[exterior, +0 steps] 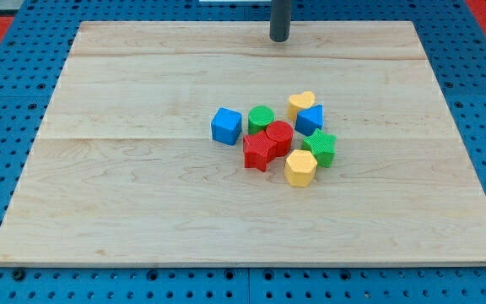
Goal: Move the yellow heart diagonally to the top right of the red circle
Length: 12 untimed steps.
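Note:
The yellow heart (302, 102) lies at the top of a cluster of blocks in the middle of the board, touching a blue block (310, 120) just below it. The red circle (278, 135) sits in the middle of the cluster, down and to the left of the heart. My tip (279, 38) is near the board's top edge, well above the cluster and slightly left of the heart, touching no block.
Around the red circle lie a green circle (261, 117), a blue cube (226, 126), a red star (259, 151), a green star (321, 147) and a yellow hexagon (300, 168). The wooden board (125, 194) rests on a blue pegboard.

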### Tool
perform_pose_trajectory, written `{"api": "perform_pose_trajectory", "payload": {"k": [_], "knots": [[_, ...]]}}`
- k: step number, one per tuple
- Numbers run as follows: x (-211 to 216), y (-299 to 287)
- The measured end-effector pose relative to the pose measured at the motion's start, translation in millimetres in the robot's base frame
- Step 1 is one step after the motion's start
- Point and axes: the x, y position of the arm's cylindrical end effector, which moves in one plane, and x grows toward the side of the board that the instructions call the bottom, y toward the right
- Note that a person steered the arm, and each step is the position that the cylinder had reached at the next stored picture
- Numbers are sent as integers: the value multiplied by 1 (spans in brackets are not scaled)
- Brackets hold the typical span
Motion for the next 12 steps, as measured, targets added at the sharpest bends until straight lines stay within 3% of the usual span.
{"api": "perform_pose_trajectory", "payload": {"k": [7,8,9,10,12], "knots": [[-8,-3],[0,-68],[44,-137],[110,-152],[315,-123]]}}
